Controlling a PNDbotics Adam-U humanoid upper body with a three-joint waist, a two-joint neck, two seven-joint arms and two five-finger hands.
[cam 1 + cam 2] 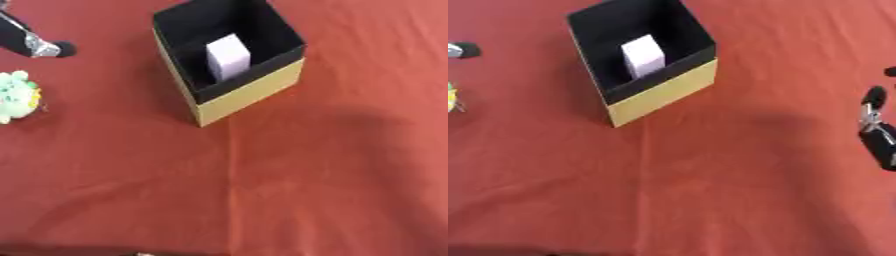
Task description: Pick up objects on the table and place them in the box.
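An open box [249,92] with tan outer walls and a black inside stands at the upper middle of the red cloth. A pale white block [228,56] stands upright inside it. A light green plush toy [16,96] lies on the cloth at the left edge, partly cut off. My left hand [33,43] reaches in from the upper left corner, above the toy and apart from it, a straight finger showing and holding nothing. My right hand [875,127] shows at the right edge, well to the right of the box, fingers relaxed and empty.
A red cloth [262,190] covers the whole table, with a faint crease running down from the box's near corner. A soft shadow falls on it to the right of the box.
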